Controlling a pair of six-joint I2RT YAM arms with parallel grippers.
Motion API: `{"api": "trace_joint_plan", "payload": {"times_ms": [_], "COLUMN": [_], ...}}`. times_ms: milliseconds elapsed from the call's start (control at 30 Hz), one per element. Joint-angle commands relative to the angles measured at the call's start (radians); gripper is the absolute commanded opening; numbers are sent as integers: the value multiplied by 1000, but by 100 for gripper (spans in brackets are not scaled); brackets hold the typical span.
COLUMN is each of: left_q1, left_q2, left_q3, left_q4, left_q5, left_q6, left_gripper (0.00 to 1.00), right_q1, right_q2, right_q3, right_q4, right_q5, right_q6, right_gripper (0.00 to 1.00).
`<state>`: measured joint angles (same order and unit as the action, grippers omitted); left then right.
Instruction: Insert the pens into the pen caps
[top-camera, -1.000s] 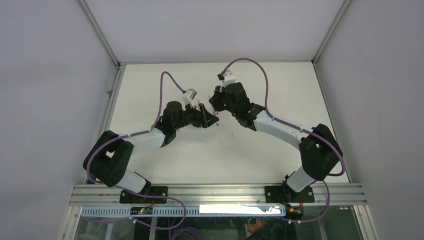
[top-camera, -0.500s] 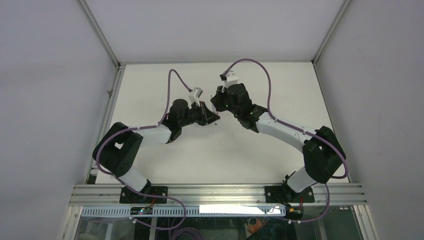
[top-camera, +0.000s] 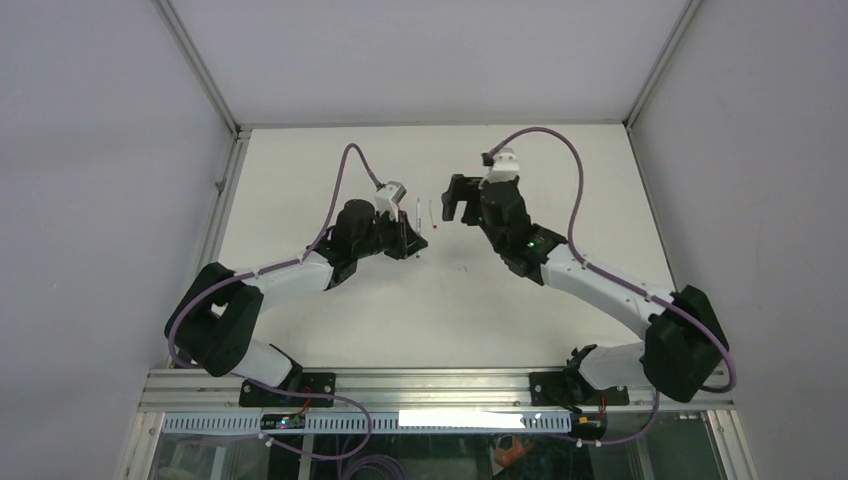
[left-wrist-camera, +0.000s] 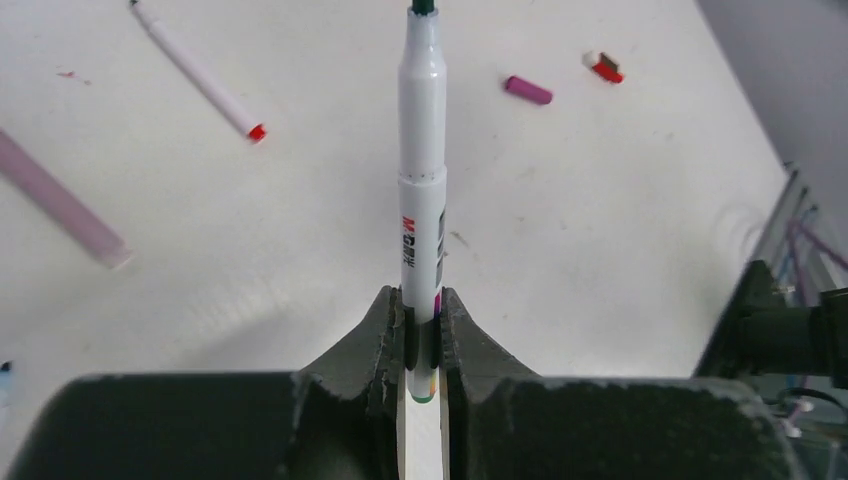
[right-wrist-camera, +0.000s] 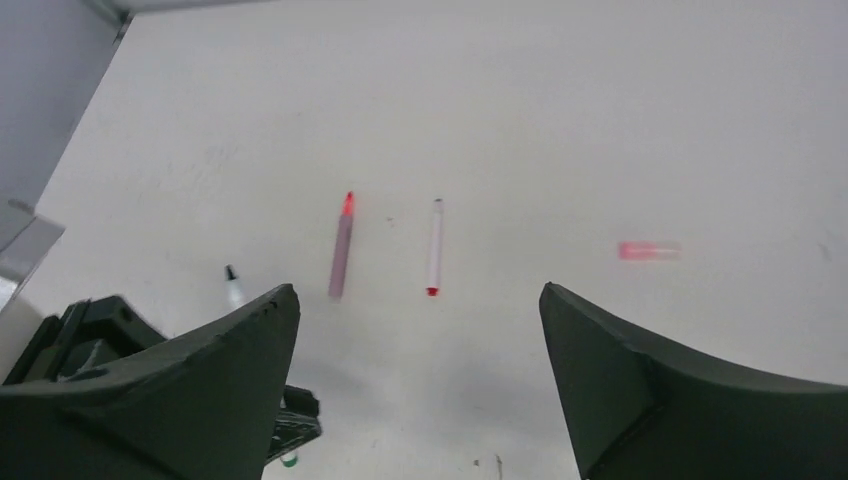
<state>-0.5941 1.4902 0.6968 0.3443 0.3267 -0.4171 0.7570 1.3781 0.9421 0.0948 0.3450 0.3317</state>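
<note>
pens (left-wrist-camera: 423, 200) three (caps (left-wrist-camera: 527, 90) at least two)

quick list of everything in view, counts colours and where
held pen: one, white, dark tip, clamped in left gripper
loose white pen: one, red tip, flat on table
pinkish pen: one, flat on table beside loose white pen
magenta cap: one, on table
red cap: one, red and white, near magenta cap
pink blur: one, on table right of the pens in right wrist view, maybe a cap, too blurred to tell
left gripper: shut on held pen
right gripper: open, above table, holding nothing
</note>
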Motion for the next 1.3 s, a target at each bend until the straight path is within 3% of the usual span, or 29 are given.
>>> {"api": "trace_joint_plan", "payload": {"times_ms": [0,133,300,367,433,567,733,800,867,967,1067,1167,1267], "left_q1": [4,-7,-32,-39,-43,-47,-47,-47,-47,-48,-47,-47,-47], "left_q2": [-57,-59,-55,-53,-51,-48,-47,-55,-68,-81,-83,-88,-88], "left_q3": [8,24,56,59,61,50,23,20,14,5,3,3,11], "left_q4": [-166,-227,-271,-271,-267,-251,-216,-221,-219,-210,-211,-220,-228], "left_q5": [-90,-110,-135,-129,-114,-86,-76,-69,-67,-71,-72,-73,-71], "left_q6": [145,199,258,265,270,270,275,275,272,273,275,284,295], "left_gripper": [0,0,0,0,0,0,0,0,0,0,0,0,0], "right_q1": [-39,-109,-280,-345,-385,-422,-423,-422,-420,-422,-423,-409,-365], "right_q2": [-186,-312,-333,-286,-223,-83,49,89,117,151,145,228,336], "right_q3": [-61,-50,9,42,63,93,105,149,226,342,373,519,577], "right_q4": [-96,-456,-821,-892,-924,-917,-819,-816,-808,-718,-620,-870,-1187], "right_q5": [308,440,247,148,64,-71,-131,-118,-75,-77,-227,-391,-273], "right_q6": [148,676,1196,1282,1367,1449,1490,1431,1244,687,156,-273,-520], "right_gripper": [94,96,84,71,64,64,65,63,62,68,71,71,73]}}
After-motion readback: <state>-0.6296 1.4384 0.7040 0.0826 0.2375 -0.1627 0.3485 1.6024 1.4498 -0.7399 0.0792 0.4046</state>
